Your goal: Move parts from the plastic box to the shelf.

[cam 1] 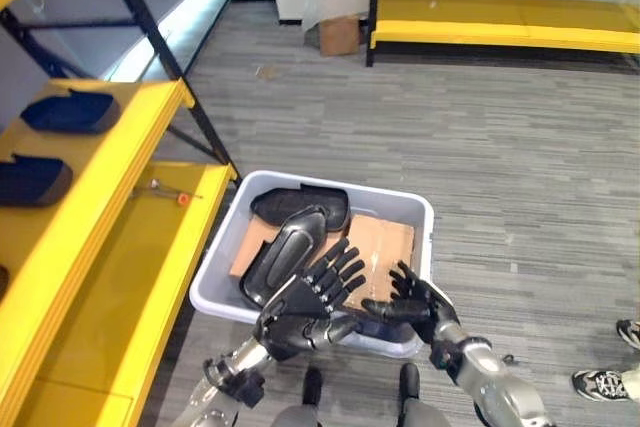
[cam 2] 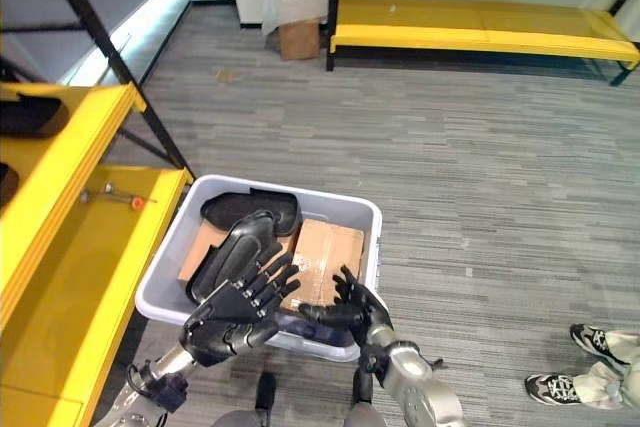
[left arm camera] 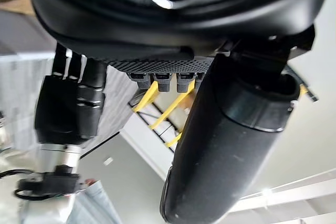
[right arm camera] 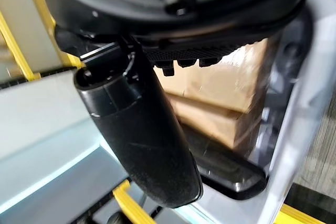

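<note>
Both hands hover over the near edge of the grey plastic box point(cam 1: 418, 209), palms facing each other. The left hand point(cam 1: 300, 312) and the right hand point(cam 1: 415, 302) have their fingers spread, grasping nothing. Two black parts point(cam 1: 285, 247) lie inside on cardboard point(cam 1: 385, 245). The yellow shelf point(cam 1: 120, 277) stands to the left, with dark parts on it.

My hands are black: the left hand point(cam 1: 300, 312) and the right hand point(cam 1: 415, 305), on silver-grey arms. The plastic box point(cam 1: 415, 209) is pale grey, maybe faintly lilac. In it lie two glossy black parts point(cam 1: 300, 205) on brown cardboard point(cam 1: 385, 242). The shelf point(cam 1: 120, 247) on my left is bright yellow with black struts, and holds dark blue parts point(cam 1: 70, 110). The floor point(cam 1: 450, 127) is grey carpet, finely streaked. The far shelf point(cam 1: 500, 17) is yellow too.
</note>
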You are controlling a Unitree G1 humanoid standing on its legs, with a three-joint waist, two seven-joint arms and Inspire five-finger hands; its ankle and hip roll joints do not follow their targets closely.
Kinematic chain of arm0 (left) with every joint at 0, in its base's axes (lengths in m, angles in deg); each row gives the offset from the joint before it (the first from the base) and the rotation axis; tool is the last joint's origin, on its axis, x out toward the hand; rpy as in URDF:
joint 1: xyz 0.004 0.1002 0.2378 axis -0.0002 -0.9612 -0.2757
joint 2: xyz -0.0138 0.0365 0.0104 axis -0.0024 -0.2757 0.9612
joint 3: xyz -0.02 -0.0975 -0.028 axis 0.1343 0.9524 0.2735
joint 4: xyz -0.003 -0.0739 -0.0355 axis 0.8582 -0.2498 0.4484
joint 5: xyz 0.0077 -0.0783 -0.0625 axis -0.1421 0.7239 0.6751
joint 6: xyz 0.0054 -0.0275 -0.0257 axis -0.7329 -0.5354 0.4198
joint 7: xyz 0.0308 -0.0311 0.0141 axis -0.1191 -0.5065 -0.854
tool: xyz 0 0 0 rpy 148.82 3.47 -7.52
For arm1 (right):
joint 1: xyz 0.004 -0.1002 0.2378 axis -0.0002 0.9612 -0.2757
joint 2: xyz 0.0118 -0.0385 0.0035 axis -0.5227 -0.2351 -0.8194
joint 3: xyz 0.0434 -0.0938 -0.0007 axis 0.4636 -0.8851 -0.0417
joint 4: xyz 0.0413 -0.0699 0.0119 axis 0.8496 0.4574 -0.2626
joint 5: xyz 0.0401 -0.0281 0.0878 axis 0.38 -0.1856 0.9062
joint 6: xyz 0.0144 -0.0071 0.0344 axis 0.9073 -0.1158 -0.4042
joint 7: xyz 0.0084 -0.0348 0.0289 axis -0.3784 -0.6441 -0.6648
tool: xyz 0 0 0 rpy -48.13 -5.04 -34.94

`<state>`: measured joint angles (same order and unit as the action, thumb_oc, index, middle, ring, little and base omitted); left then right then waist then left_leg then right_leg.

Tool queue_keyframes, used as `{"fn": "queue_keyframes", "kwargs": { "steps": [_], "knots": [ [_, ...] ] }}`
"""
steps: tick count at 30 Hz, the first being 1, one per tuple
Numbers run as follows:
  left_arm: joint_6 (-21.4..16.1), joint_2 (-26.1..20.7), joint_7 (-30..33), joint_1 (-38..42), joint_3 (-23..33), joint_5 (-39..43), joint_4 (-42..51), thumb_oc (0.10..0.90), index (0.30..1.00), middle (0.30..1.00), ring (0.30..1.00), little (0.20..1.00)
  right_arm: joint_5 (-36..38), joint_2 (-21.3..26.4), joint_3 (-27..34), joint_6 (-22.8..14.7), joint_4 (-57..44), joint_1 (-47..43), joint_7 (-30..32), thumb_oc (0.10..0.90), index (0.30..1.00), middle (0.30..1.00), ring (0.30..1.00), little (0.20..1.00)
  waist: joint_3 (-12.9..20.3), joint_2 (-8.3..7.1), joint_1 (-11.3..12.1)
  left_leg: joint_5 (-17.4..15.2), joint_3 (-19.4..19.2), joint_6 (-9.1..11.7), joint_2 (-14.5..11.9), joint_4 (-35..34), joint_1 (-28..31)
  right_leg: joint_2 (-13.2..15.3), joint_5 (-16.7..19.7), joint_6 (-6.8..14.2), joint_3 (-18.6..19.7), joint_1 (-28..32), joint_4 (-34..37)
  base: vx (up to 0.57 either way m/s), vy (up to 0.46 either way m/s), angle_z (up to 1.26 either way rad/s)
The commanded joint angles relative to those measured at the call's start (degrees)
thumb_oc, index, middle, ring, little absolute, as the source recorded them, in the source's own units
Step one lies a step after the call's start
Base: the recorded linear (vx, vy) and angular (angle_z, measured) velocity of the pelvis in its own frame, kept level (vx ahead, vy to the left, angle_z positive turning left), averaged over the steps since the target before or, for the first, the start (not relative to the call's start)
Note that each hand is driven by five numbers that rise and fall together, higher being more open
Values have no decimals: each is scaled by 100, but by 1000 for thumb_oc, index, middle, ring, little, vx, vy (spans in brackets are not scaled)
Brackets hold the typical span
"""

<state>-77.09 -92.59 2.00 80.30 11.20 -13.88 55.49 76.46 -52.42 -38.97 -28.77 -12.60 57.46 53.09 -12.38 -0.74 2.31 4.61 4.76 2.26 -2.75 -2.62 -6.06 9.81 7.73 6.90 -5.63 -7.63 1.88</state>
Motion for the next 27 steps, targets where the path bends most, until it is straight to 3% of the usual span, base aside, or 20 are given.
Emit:
{"fn": "queue_keyframes", "kwargs": {
  "steps": [1,7,11,14,19,27],
  "knots": [
    [-690,41,37,565,75,360,789,900,1000,1000,1000,1000,474,148,36,-448,-424,-594,11,900,1000,1000,1000,1000,-140,98,118,277,-166,-67,-217,1,-253,-76,-482,-129,-106,119,-536,-251,167,26],
    [-980,-17,551,1134,-37,348,941,900,1000,1000,1000,1000,909,-218,-196,-558,-9,-1786,915,900,1000,1000,1000,1000,-701,-3,452,361,-115,-175,-79,196,-869,-74,-370,-159,-188,-268,-626,-178,97,24],
    [-859,-58,600,1453,-70,281,991,900,1000,1000,1000,1000,955,-657,131,-998,886,-2879,1929,900,1000,1000,1000,1000,-1090,-93,776,403,-66,-237,-4,256,-1259,-83,-250,-176,-368,-412,-557,-118,0,19],
    [-801,-25,571,1640,-174,258,931,900,1000,1000,1000,1000,1385,-765,391,-1099,1353,-3444,2079,900,1000,1000,1000,1000,-1309,-71,944,434,-5,-257,69,284,-1474,-63,-209,-176,-477,-498,-554,-46,29,26],
    [-917,86,542,1740,-321,179,872,900,1000,1000,1000,1000,1284,-818,548,-1455,1391,-3805,2399,900,1000,1000,1000,1000,-1621,-30,1081,502,31,-312,198,390,-1843,-5,-154,-150,-560,-756,-647,-11,53,5],
    [-967,126,625,1782,-414,133,929,900,1000,1000,1000,1000,1100,-813,525,-1699,1230,-4018,2371,900,1000,1000,1000,1000,-1741,-33,1135,516,21,-340,272,564,-2240,35,-156,-108,-615,-1085,-808,7,14,7]
  ]
}}
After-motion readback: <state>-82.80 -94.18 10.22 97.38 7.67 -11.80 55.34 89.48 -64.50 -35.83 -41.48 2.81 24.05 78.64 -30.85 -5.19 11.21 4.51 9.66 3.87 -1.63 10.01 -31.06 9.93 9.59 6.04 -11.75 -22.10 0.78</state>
